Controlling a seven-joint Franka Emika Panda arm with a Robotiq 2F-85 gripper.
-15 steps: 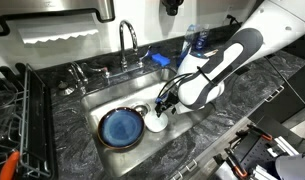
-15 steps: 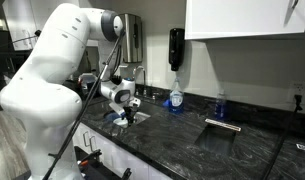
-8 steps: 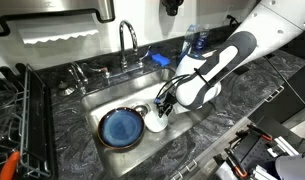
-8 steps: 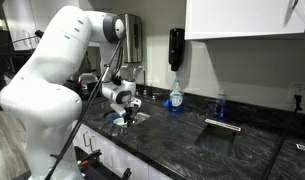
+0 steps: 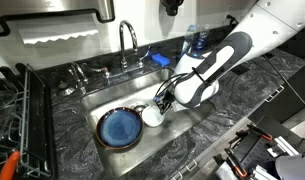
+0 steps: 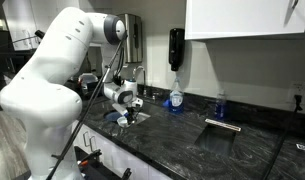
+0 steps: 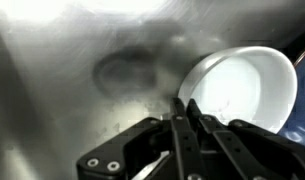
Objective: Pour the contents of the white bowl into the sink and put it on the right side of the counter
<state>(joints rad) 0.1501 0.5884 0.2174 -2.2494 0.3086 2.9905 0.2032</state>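
Observation:
The white bowl (image 5: 152, 117) sits in the steel sink (image 5: 112, 95), next to a larger blue plate (image 5: 120, 127). My gripper (image 5: 161, 104) reaches down into the basin and is shut on the bowl's rim. In the wrist view the two black fingers (image 7: 195, 108) are pressed close together at the near left rim of the white bowl (image 7: 247, 88), with the sink floor (image 7: 62, 90) and a dark patch on it behind. The bowl's inside looks plain white; whether it holds anything I cannot tell. In an exterior view the gripper (image 6: 126, 113) hangs low inside the steel sink.
A curved chrome faucet (image 5: 127, 40) stands behind the sink, with a blue bottle (image 5: 197, 42) on the counter (image 5: 67, 125) to its right. A black dish rack (image 5: 12, 110) fills the left side. Equipment (image 5: 257, 150) crowds the front right corner.
The jaws went from open to shut on the bowl's rim. The bowl has shifted slightly toward the blue plate.

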